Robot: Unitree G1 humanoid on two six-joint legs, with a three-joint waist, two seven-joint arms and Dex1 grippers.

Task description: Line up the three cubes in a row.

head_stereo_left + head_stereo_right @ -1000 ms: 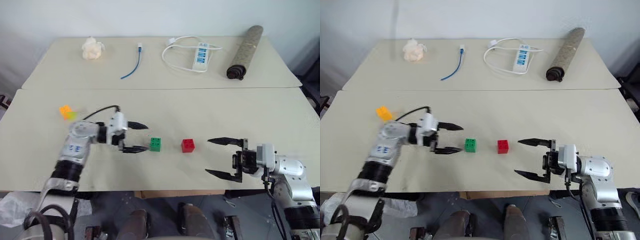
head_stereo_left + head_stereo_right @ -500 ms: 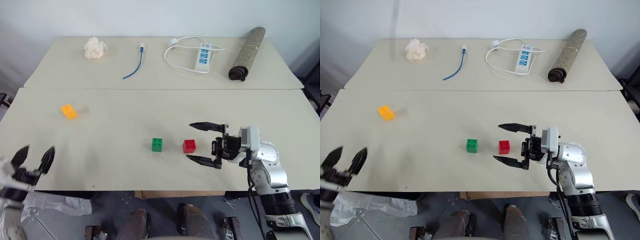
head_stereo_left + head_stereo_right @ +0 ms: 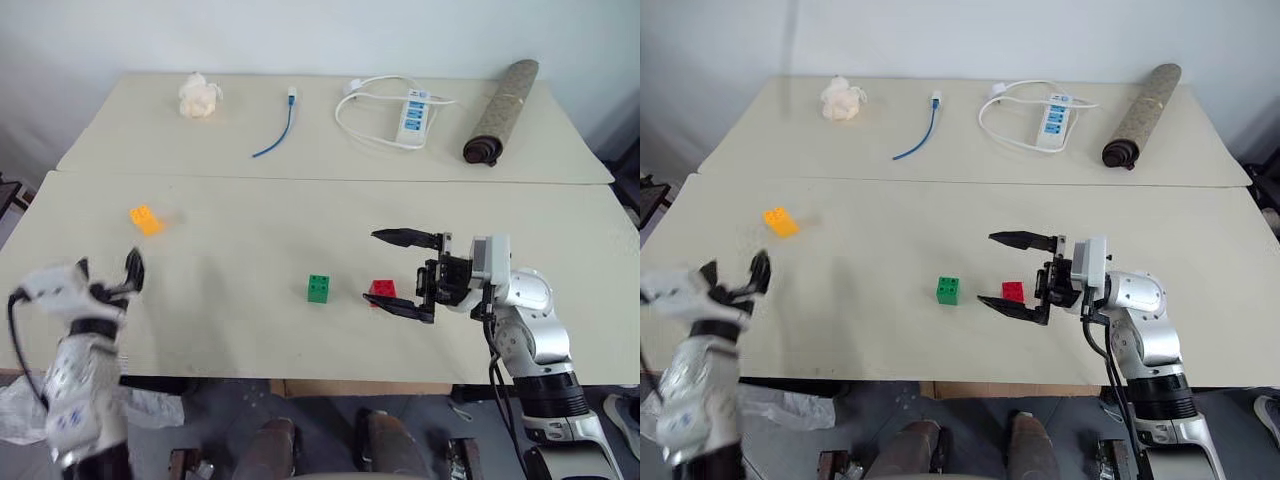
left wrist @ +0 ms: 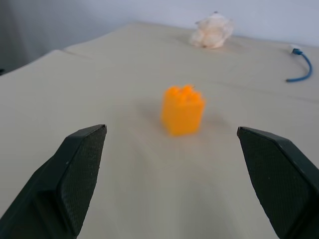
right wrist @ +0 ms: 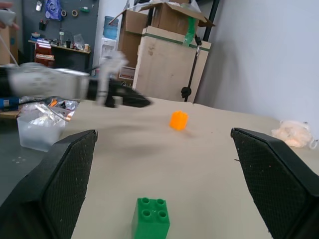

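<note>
Both grippers, left gripper (image 3: 128,272) and right gripper (image 3: 403,274), gape empty; I risk nudging the orange cube (image 3: 145,218) toward the table's (image 3: 250,330) left edge.

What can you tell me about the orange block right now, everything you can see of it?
The orange block is a small orange-yellow toy brick that looks like plastic, with round studs on top. It sits upright on the near table, well to the left of the green block and red block and farther back than they are, so it is out of their line. Nothing touches it. The left gripper faces it with jaws open, the block centred between the fingers but still ahead of them.
</note>
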